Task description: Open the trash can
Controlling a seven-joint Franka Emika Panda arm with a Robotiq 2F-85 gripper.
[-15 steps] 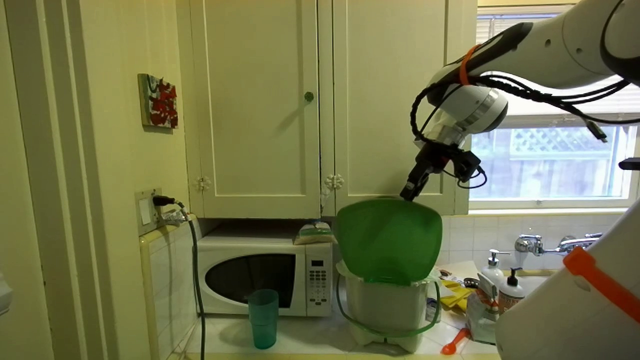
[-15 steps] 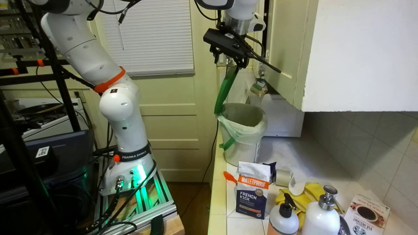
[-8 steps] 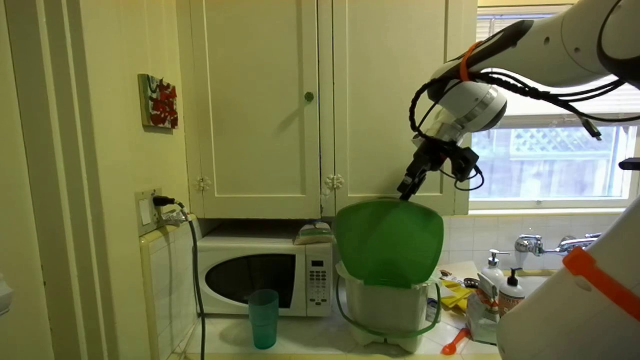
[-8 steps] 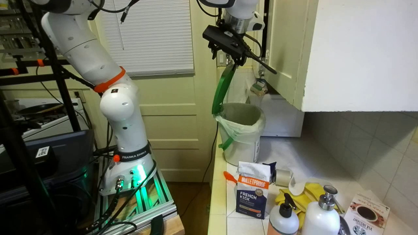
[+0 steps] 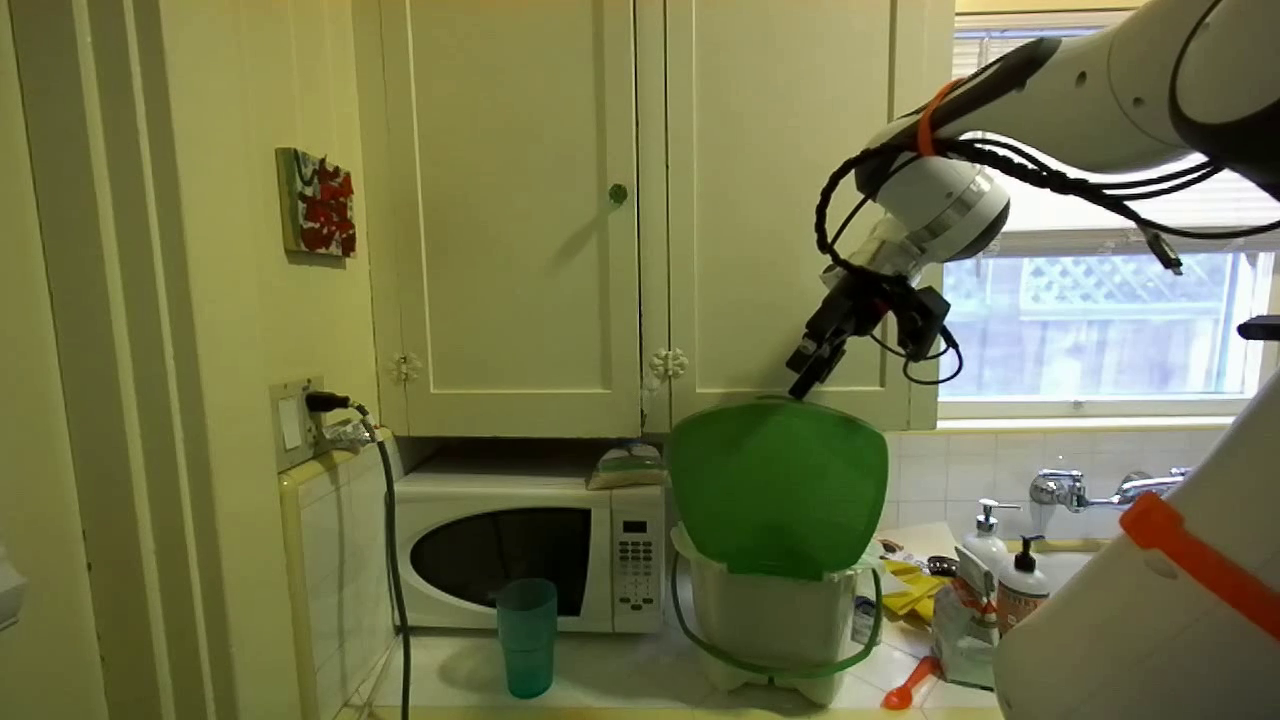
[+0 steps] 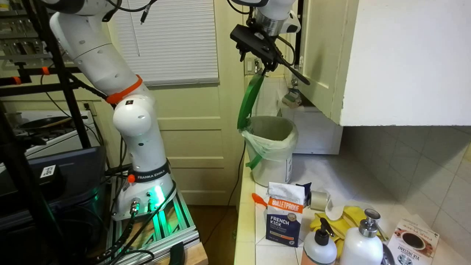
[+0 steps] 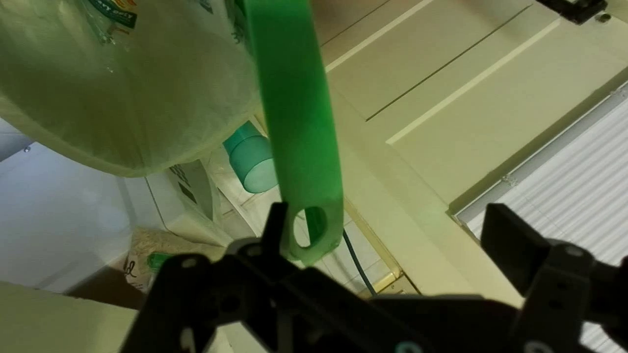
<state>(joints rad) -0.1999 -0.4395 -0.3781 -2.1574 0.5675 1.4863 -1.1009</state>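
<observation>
The black two-fingered pincer [image 7: 386, 214] is spread wide, one finger [image 7: 274, 226] apparently touching the mouth-facing side of the bright-green plastic lid [image 7: 301, 122], which slopes down to the round grey-white trash can [image 6: 269, 171] below the pincer. Pushing outward from that side probably opens it further.

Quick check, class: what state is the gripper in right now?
Gripper: open, jaws wide apart, not clamped on the green lid.
</observation>
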